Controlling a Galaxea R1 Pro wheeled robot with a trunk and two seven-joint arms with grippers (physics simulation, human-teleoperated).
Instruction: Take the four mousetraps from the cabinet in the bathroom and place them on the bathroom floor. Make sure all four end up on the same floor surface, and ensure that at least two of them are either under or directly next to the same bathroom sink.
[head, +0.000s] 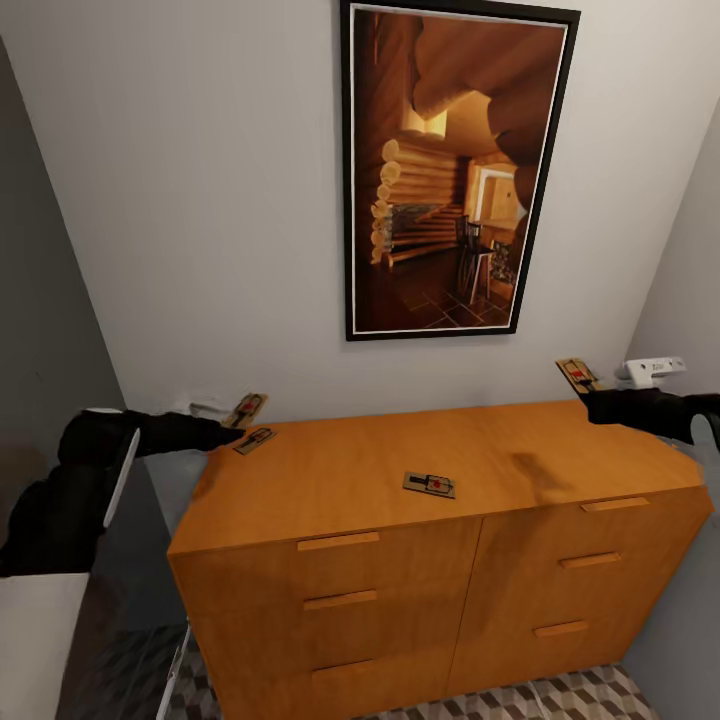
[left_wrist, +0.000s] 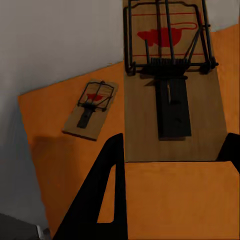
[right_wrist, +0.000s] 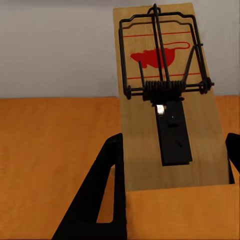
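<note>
Patterned floor tiles (head: 570, 695) show at the foot of an orange-brown cabinet (head: 400, 590) with drawer fronts. On the cabinet top, used here as a counter, one mousetrap (head: 429, 485) lies flat near the front middle. A second trap (head: 254, 440) lies flat at the left rear corner.

Just above that corner hovers the left end effector (head: 232, 425), closed on a third trap (head: 246, 409), which tilts upward clear of the counter. In the left wrist view this held trap (left_wrist: 170, 85) sits clamped between dark fingers (left_wrist: 107, 185), with the corner trap (left_wrist: 91, 109) beyond it.

Off the right rear corner, the right end effector (head: 590, 398) grips a fourth trap (head: 577, 375), also raised and tilted. The right wrist view shows that trap (right_wrist: 167, 100) clamped above the counter.

Behind, a framed picture (head: 455, 170) hangs on the white wall.
</note>
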